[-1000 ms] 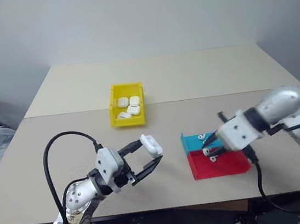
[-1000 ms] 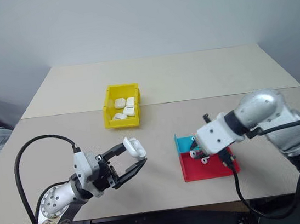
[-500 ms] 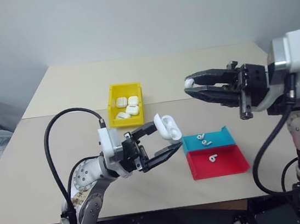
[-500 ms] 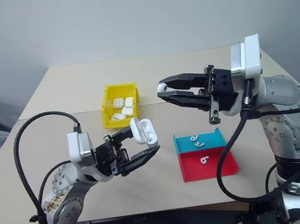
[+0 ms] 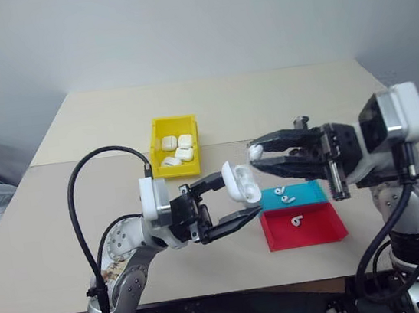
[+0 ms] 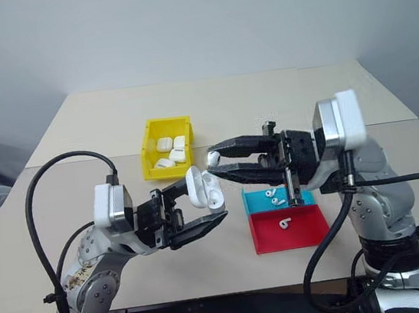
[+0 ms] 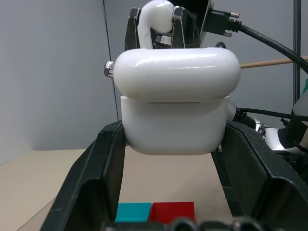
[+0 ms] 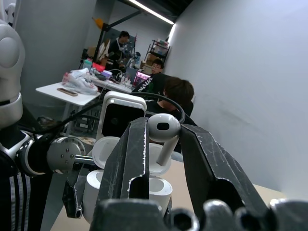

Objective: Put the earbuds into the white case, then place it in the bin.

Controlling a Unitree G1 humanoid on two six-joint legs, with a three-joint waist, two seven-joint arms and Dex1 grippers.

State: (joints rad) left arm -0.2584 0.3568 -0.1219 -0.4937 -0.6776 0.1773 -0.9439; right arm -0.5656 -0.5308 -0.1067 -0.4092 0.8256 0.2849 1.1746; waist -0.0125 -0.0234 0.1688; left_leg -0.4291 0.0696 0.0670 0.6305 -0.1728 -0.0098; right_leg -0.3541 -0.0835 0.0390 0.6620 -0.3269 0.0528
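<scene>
Above the beige bench [image 5: 104, 178], the left gripper [image 5: 235, 203] is clamped on the small glossy white rounded charging case [image 5: 242, 183], lid hinged open. Just beside it, the right gripper [image 5: 256, 158] pinches a tiny glossy white stemmed earbud [image 5: 255, 151]. The insertion probably calls for aligning the stem with the case's socket, then lowering slowly before releasing.

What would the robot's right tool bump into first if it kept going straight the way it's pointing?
Most likely the open white case held in the left tool. The right tool, pinching an earbud, points right at it, though the gap is hard to judge.
</scene>
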